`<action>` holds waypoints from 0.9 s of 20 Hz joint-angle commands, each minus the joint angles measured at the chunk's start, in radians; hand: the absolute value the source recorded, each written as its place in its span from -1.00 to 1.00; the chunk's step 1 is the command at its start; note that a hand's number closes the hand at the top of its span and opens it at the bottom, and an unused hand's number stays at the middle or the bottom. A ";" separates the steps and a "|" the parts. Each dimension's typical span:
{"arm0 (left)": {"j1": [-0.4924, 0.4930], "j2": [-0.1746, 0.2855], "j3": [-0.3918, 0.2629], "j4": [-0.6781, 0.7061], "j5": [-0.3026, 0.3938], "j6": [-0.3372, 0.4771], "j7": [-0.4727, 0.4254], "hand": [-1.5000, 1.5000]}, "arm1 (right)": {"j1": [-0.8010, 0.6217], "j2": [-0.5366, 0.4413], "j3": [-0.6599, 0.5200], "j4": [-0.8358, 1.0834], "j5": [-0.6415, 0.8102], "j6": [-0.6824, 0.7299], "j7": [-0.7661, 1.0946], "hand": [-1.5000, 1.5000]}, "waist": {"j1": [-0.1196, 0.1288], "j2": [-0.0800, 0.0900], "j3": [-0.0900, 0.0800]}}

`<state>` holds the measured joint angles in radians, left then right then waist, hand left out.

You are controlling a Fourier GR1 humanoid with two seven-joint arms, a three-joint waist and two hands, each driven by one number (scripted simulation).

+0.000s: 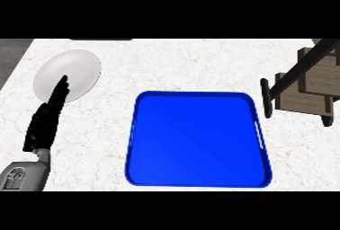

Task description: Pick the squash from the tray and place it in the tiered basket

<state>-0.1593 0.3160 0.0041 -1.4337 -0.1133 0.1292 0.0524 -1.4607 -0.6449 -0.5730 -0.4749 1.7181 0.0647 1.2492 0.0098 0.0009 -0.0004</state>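
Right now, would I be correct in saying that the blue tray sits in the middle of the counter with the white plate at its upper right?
Not quite. The white plate lies at the upper left of the blue tray, not its upper right, as the head view shows. The rest of your statement holds.

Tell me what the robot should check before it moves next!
1. Squash on the blue tray: not ok, none shows on it.
2. Squash in the tiered basket: cannot tell, only part of the basket shows.
3. Left hand free: ok, open, fingers straight, holding nothing, by the white plate.
4. Right hand in view: not ok, it does not show.
5. Tray flat on the counter: ok.
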 commanded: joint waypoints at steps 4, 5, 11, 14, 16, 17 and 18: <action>-0.013 -0.021 -0.007 0.033 -0.017 0.014 -0.009 0.00 | 0.042 0.082 0.022 -0.178 0.076 -0.169 0.222 -1.00 | -0.012 0.001 -0.001; -0.007 -0.004 0.003 0.026 -0.002 -0.007 -0.004 0.00 | 0.065 0.072 0.021 -0.200 0.089 -0.188 0.206 -1.00 | -0.008 0.001 -0.001; 0.024 -0.011 -0.004 -0.037 -0.014 0.010 0.022 0.00 | -0.003 0.080 0.070 -0.332 0.247 -0.072 0.238 -1.00 | 0.006 -0.007 -0.002; 0.011 -0.006 0.007 -0.005 -0.014 0.007 0.006 0.00 | -0.015 0.117 0.018 -0.442 0.295 -0.011 0.238 -1.00 | -0.017 -0.013 -0.002; 0.001 -0.006 0.015 0.014 -0.013 0.010 0.001 0.00 | -0.031 0.142 -0.023 -0.505 0.333 0.012 0.238 -1.00 | -0.018 -0.010 -0.003; 0.013 -0.012 0.007 0.012 -0.014 0.008 0.007 0.00 | -0.064 0.176 -0.018 -0.554 0.360 0.039 0.238 -1.00 | -0.016 -0.016 -0.004; 0.011 0.010 0.030 0.003 0.004 -0.006 0.012 0.00 | -0.040 0.180 -0.039 -0.602 0.360 0.029 0.238 -1.00 | -0.022 -0.020 -0.002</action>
<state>-0.1512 0.3130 0.0156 -1.4354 -0.1197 0.1306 0.0634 -1.4693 -0.5099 -0.5868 -0.9585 2.0256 0.0239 1.2498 -0.0028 -0.0115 -0.0029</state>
